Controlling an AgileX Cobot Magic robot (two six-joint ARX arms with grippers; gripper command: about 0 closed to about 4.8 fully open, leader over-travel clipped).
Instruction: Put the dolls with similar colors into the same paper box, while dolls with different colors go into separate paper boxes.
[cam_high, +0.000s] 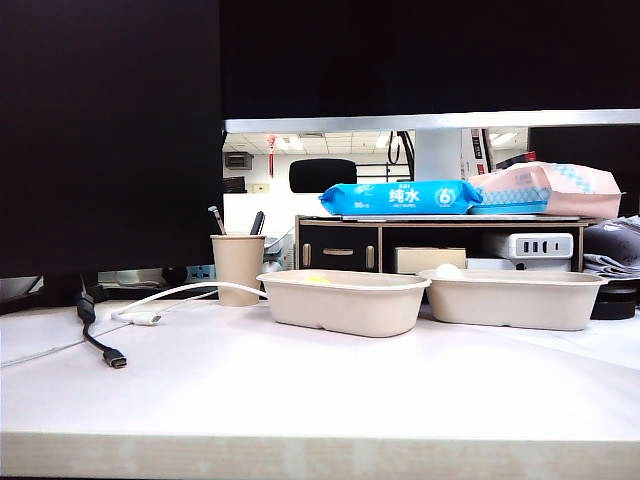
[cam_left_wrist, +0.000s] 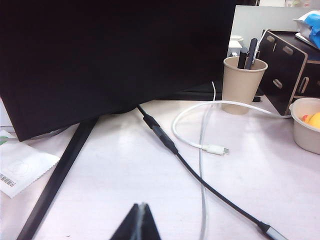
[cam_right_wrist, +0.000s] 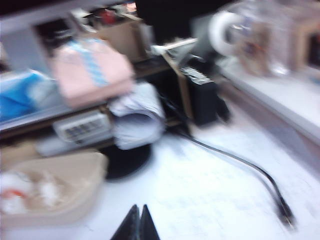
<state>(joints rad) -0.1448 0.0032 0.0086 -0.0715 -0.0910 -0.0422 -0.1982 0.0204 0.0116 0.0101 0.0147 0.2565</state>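
Nearest the exterior camera the pale bench (cam_high: 320, 400) lies bare apart from a black cable (cam_high: 100, 345) and a white cable (cam_high: 190, 292) on the left side. Neither arm shows there. In the left wrist view the left gripper (cam_left_wrist: 141, 222) sits well above the bench with its fingers pressed together, holding nothing, and both cables trail just ahead of it. A careless sweep downward from that pose could snag a cable and drag it toward the beige cup (cam_left_wrist: 243, 84) of pens.

The right gripper (cam_right_wrist: 139, 223) also has its fingers pressed together and empty; its view is smeared with blur, so the arm looks to be mid-swing. Another black lead (cam_right_wrist: 240, 165) lies on the bench near it and could be caught.

Farther back stand the two paper boxes side by side. The left box (cam_high: 345, 300) shows yellow just above its rim, and the left wrist view shows a yellow toy with some orange (cam_left_wrist: 313, 120) inside; whether both yellow dolls are there cannot be told. The right box (cam_high: 515, 297) holds the white figure (cam_right_wrist: 20, 192), seen only as a white and orange blur.

The sort appears done or nearly so. The chief risk now is a moving arm clipping a light box rim, tipping it and spilling a doll
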